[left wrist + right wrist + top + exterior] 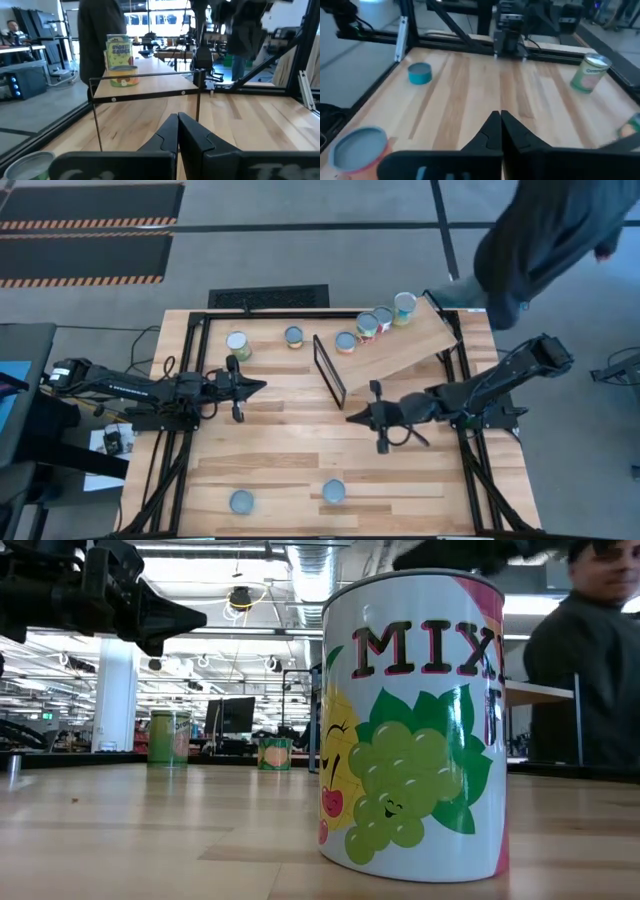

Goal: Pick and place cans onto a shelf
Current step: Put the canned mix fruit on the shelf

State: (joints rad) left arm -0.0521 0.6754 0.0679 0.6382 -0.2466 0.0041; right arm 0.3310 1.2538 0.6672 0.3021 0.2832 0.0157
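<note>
The light wood shelf [410, 340] lies slanted at the table's far right, with its black frame [330, 370] at its left end. Several cans [375, 323] stand in a row on it. Two cans [238, 345] [294, 336] stand on the table at the far left, and two blue-topped cans [242, 502] [333, 491] stand near the front edge. My left gripper [262, 386] is shut and empty, left of the frame, which its wrist view shows ahead [150, 95]. My right gripper [350, 418] is shut and empty, just in front of the frame.
A person [545, 240] stands at the table's far right corner, beside the shelf. In the low view a fruit-label can [415, 730] stands close to the camera. Bare planks lie between the two grippers and the front cans.
</note>
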